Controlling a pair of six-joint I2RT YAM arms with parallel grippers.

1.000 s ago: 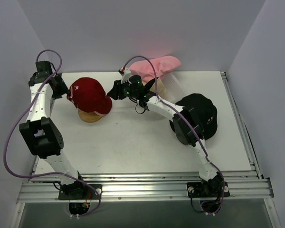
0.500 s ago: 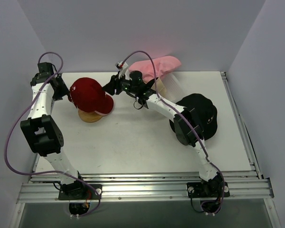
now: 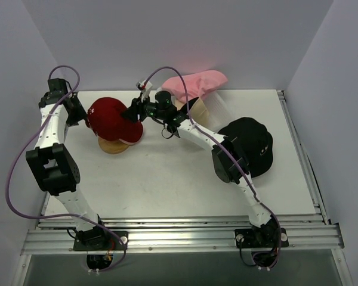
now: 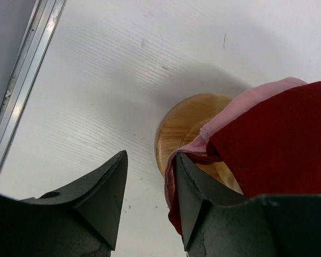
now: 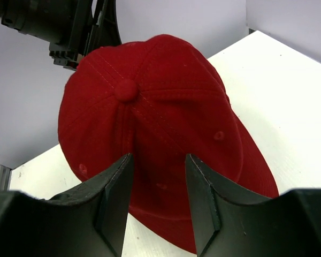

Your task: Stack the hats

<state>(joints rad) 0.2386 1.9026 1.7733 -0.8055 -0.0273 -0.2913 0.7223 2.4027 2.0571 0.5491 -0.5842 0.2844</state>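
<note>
1. The black hat [image 3: 253, 143] lies nearest on the right of the desk [image 3: 167, 185], well apart from both pincers.
2. The red cap [image 3: 112, 119] sits on the wooden stand [image 3: 111, 146] at mid-left, its brim pointing to the near right.
3. The right pincer [image 3: 134, 110] is open and empty. The cap's crown lies straight ahead of it, to its left.
4. The left pincer [image 3: 82, 116] is also open, with the cap's opposite rim between its jaws. It is likely the nearer one.
5. The pink hat [image 3: 197, 81] lies farthest back.
</note>
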